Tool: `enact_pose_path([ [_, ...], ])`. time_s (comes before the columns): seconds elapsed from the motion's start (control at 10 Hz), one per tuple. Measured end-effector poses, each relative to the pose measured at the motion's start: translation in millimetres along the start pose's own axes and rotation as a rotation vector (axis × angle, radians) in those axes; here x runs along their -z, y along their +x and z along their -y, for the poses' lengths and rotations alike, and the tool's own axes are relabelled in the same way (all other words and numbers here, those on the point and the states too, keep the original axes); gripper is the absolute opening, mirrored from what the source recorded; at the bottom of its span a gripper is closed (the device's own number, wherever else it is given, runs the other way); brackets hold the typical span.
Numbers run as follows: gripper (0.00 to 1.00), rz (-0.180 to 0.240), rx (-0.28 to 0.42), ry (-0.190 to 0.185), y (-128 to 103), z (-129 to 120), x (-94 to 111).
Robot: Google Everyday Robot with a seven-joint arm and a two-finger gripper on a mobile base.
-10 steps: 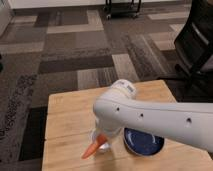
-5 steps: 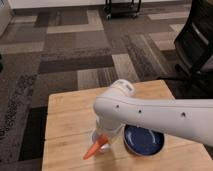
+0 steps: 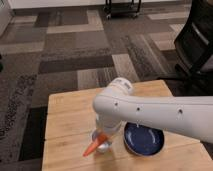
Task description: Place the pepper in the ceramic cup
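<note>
A light wooden table [image 3: 70, 117] fills the lower part of the view, its planks running side to side. On it, toward the front right, lies a wide dark blue dish [image 3: 145, 141], shallow and round, with a glossy inside. The gripper [image 3: 103, 136] is well above the table, just left of that dish. Beyond the table the floor is carpet tiles [image 3: 75, 50] in a patchwork of grey, brown and beige, some striped. At the right edge stands a black office chair [image 3: 198, 45], near the table's far right corner. At the top, well away, the black base of a wheeled stand [image 3: 122, 7] rests on the carpet.
</note>
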Motion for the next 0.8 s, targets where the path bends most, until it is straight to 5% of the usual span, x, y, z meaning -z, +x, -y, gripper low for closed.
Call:
enact_pose_path([
  [0.5, 0.78, 0.000, 0.000, 0.000, 0.0, 0.0, 0.1],
  [0.8, 0.80, 0.000, 0.000, 0.000, 0.0, 0.1, 0.1],
])
